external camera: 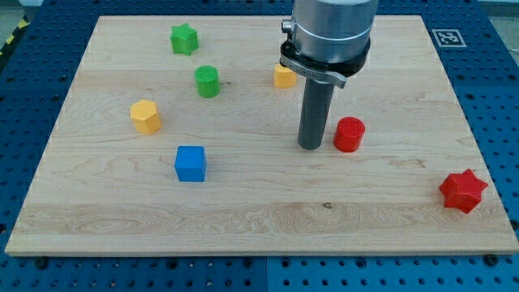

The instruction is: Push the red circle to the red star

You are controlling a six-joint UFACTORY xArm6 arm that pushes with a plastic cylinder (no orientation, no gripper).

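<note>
The red circle [349, 134], a short red cylinder, stands right of the board's middle. The red star [463, 191] lies near the board's lower right corner, well apart from the circle. My tip [310, 147] is the lower end of a dark rod that hangs from the grey arm at the view's top. It rests on the board just left of the red circle, with a small gap between them.
A wooden board [243, 219] lies on a blue perforated table. On it are a green star [184, 38], a green cylinder [208, 81], a yellow hexagon [146, 116], a blue cube [190, 163] and a yellow block [283, 77] partly hidden behind the arm.
</note>
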